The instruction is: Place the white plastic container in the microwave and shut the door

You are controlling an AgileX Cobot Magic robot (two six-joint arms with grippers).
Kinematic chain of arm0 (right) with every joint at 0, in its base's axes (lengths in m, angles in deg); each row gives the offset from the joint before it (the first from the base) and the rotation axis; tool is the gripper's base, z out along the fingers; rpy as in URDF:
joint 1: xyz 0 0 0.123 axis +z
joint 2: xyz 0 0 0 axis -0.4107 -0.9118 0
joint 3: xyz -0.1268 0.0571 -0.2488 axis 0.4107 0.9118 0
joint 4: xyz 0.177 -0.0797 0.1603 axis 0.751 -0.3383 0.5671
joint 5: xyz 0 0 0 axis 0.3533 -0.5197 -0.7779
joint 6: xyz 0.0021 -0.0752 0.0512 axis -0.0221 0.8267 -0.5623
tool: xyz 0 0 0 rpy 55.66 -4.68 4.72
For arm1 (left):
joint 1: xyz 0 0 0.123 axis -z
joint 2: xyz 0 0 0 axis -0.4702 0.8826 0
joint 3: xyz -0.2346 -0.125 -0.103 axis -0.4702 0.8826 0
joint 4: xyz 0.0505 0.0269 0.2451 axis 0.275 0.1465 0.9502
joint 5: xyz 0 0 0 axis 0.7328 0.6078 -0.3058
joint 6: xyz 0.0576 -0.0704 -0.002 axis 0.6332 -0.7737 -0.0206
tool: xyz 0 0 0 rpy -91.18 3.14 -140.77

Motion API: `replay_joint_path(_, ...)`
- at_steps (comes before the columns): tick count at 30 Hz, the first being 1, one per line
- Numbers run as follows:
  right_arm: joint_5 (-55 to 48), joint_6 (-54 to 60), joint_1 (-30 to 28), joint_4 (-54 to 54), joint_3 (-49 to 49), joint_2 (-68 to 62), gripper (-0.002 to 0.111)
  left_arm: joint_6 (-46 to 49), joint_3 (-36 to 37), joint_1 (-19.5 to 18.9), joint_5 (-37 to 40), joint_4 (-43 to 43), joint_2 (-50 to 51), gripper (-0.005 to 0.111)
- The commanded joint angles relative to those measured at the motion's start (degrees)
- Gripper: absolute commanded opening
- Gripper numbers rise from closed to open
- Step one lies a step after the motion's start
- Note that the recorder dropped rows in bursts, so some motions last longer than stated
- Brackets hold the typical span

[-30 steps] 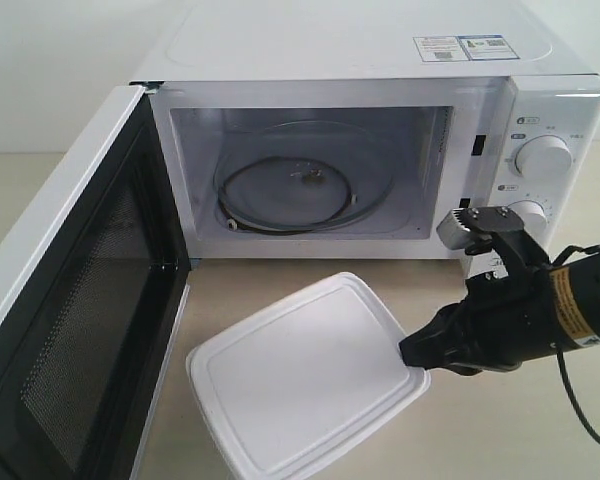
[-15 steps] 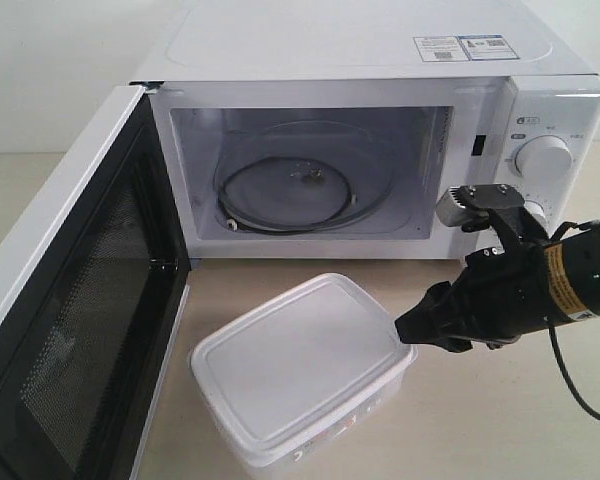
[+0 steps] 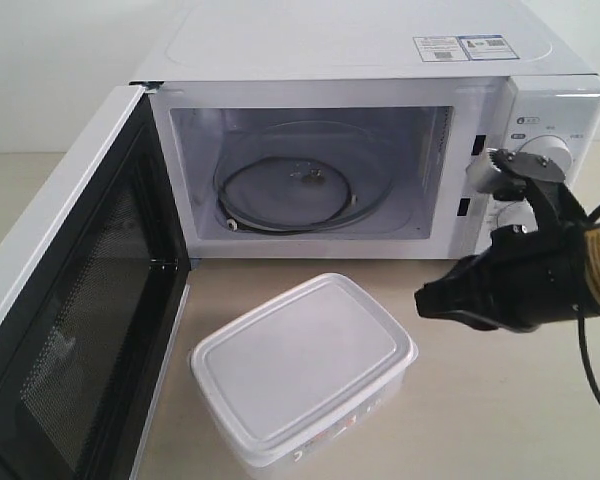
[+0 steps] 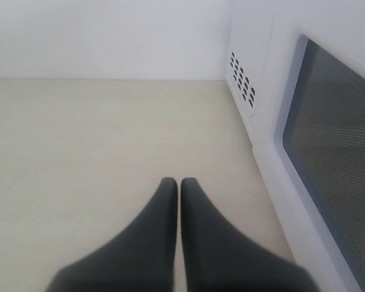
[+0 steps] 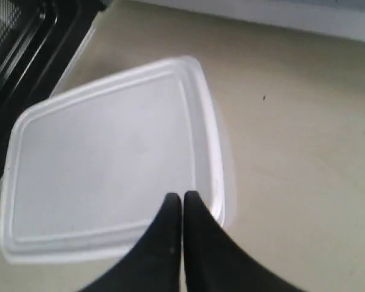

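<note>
Because the microwave (image 3: 380, 50) stands at the back of the table (image 3: 500, 430) with its cavity facing forward, the way in is plain: its glass turntable (image 3: 295, 190) lies bare and nothing blocks the opening. Its door (image 3: 70, 330) is swung fully out on the left hinge, mesh inner face showing, which leaves the mouth free but also walls off that side of the workspace. On the table just in front of the opening, a little toward the door, sits the white plastic container (image 3: 300, 370), upright with its lid (image 5: 109, 158) on and turned at an angle to the cavity, so it is not yet inside. The right gripper (image 3: 425, 300) hovers beside the container's right corner, apart from it in the exterior view, its fingers pressed together and holding nothing; with the claw shut like that it looks better suited to nudging or pushing the box than to lifting it, though that is only a judgement. The left gripper (image 4: 179, 182), fingers likewise pressed together and empty, waits over bare table on the outer side of the door, near its dark window (image 4: 334, 140), a sensible post for swinging the door shut once the box is in.
</note>
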Motion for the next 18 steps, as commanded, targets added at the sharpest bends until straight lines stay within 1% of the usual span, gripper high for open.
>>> replay_joint_path(1, -0.4, 1.2, -0.3, 2.0, 7.5, 1.9, 0.0, -0.5, 0.2, -0.1, 0.0, 0.1, -0.2, 0.004)
replay_joint_path(3, -0.4, 7.7, -0.3, 10.5, 11.2, 1.9, 0.0, -0.5, 0.2, -0.1, 0.0, 0.1, -0.2, 0.004)
replay_joint_path(5, 0.5, 17.4, 0.0, 24.0, 15.4, 1.9, 0.0, -0.5, 0.2, -0.1, 0.0, 0.1, -0.2, 0.004)
replay_joint_path(7, 1.2, 25.5, 1.1, 35.1, 18.2, 1.6, 0.0, -0.5, 0.2, -0.1, 0.0, 0.1, -0.2, 0.004)
replay_joint_path(9, 1.5, 31.1, 2.9, 43.2, 19.4, 1.5, 0.0, -0.5, 0.2, -0.1, 0.0, 0.1, -0.2, 0.004)
replay_joint_path(11, 1.4, 31.4, 4.5, 46.0, 19.3, 1.5, 0.0, -0.5, 0.2, -0.1, 0.0, 0.1, -0.2, 0.004)
replay_joint_path(14, -0.6, 29.1, 6.6, 47.2, 18.4, -0.5, 0.0, -0.5, 0.2, -0.1, 0.0, 0.1, -0.2, 0.004)
replay_joint_path(18, 0.4, 29.2, 7.8, 48.2, 17.1, -5.1, 0.0, -0.5, 0.2, -0.1, 0.0, 0.1, -0.2, 0.004)
